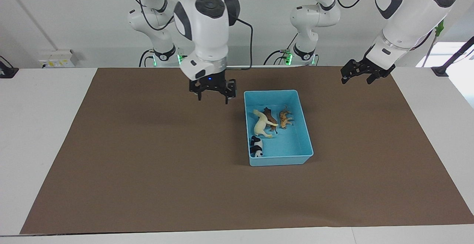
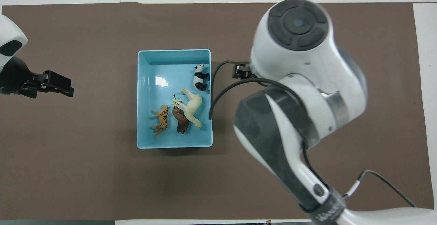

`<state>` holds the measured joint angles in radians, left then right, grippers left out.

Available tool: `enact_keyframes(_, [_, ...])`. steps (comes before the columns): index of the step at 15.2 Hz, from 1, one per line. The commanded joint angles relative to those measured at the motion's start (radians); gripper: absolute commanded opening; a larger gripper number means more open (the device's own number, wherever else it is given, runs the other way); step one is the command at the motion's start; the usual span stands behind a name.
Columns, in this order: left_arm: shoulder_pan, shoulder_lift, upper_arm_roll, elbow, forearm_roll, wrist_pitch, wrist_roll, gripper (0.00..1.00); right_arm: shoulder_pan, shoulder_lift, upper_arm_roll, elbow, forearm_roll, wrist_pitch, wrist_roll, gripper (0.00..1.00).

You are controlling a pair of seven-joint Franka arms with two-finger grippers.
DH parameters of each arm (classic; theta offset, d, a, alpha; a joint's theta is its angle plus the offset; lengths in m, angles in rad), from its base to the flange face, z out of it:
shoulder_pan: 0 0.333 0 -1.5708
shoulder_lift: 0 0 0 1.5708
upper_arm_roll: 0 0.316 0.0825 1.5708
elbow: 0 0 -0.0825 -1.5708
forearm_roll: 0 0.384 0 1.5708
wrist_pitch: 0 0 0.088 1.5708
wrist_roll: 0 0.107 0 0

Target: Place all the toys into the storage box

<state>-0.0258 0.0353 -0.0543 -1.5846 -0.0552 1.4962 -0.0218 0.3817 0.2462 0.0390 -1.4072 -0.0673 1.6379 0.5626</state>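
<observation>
The light blue storage box (image 1: 272, 92) stands on the brown mat; it also shows in the overhead view (image 2: 174, 51). All the toys lie inside it. These are the cream-white horse (image 1: 261, 125) (image 2: 192, 106), the brown animal (image 1: 270, 117) (image 2: 181, 121) touching it, the spotted big cat (image 1: 284, 119) (image 2: 161, 119), and the panda (image 1: 256, 147) (image 2: 199, 77). My right gripper (image 1: 213, 99) is open and empty. It hangs over the mat beside the box, toward the right arm's end. My left gripper (image 1: 356, 80) (image 2: 63, 86) is open and empty, raised over the mat near the left arm's end.
The brown mat (image 1: 148, 162) covers most of the white table (image 1: 37, 125). In the overhead view the right arm's body (image 2: 300, 81) hides its own gripper and part of the mat beside the box. Cables hang from the right arm.
</observation>
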Motion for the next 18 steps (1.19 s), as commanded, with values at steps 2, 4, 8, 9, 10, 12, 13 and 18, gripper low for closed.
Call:
enact_keyframes(2, [-0.005, -0.029, 0.007, -0.034, 0.018, 0.016, 0.016, 1.0, -0.234, -0.117, 0.016, -0.055, 0.038, -0.026, -0.283, 1.0])
enact_keyframes(4, [-0.005, -0.029, 0.007, -0.034, 0.018, 0.016, 0.016, 1.0, -0.354, -0.16, 0.016, -0.053, 0.066, -0.058, -0.37, 1.0])
enact_keyframes(8, [-0.005, -0.029, 0.007, -0.034, 0.018, 0.018, 0.016, 1.0, -0.463, -0.217, 0.013, -0.093, 0.063, -0.174, -0.533, 1.0])
enact_keyframes(9, [-0.005, -0.029, 0.007, -0.034, 0.018, 0.018, 0.016, 1.0, -0.484, -0.234, 0.013, -0.136, 0.064, -0.161, -0.556, 1.0])
enact_keyframes(10, [-0.005, -0.029, 0.007, -0.034, 0.018, 0.018, 0.016, 1.0, -0.497, -0.251, 0.013, -0.186, 0.064, -0.103, -0.57, 1.0])
enact_keyframes(12, [-0.005, -0.029, 0.007, -0.034, 0.018, 0.018, 0.016, 1.0, -0.501, -0.275, 0.013, -0.274, 0.066, -0.009, -0.61, 1.0])
enact_keyframes(13, [-0.005, -0.029, 0.007, -0.034, 0.018, 0.018, 0.016, 1.0, -0.494, -0.268, 0.013, -0.274, 0.067, -0.003, -0.61, 1.0])
enact_keyframes(18, [-0.005, -0.029, 0.007, -0.034, 0.018, 0.018, 0.016, 1.0, -0.504, -0.2, 0.015, -0.182, 0.067, -0.044, -0.618, 1.0])
